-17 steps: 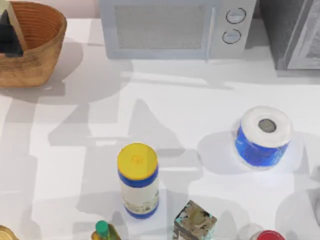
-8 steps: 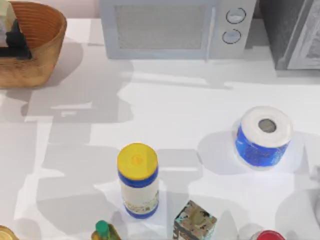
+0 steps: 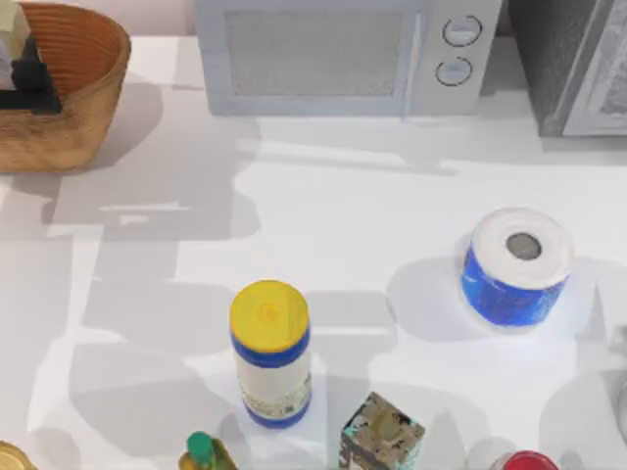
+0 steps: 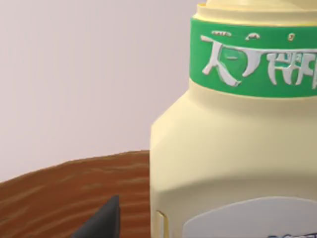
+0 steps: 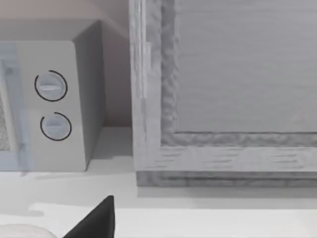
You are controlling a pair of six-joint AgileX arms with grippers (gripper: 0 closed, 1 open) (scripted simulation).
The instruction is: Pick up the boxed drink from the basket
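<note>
The table (image 3: pixel 392 196) is broad and cluttered, but the coming move concerns only its far left corner, where the basket (image 3: pixel 88 88) sits. The drink (image 3: pixel 12 27) is at the top view's left edge, over the inside of the basket. In my left wrist view it stands upright and very close, its green band high and the basket's brown wall (image 4: pixel 59 193) low behind it. So its long axis is vertical, and I judge the way out is straight up along that axis, clear of the rim.

My left gripper (image 3: pixel 27 80) is inside the basket, just beside the drink and by far the nearer of the two. I cannot tell whether it is spread or already pinching the drink. My right gripper (image 5: pixel 94 220) is parked on the table's right side, facing the grey cabinet, well apart from the basket. I cannot tell its state either.
</note>
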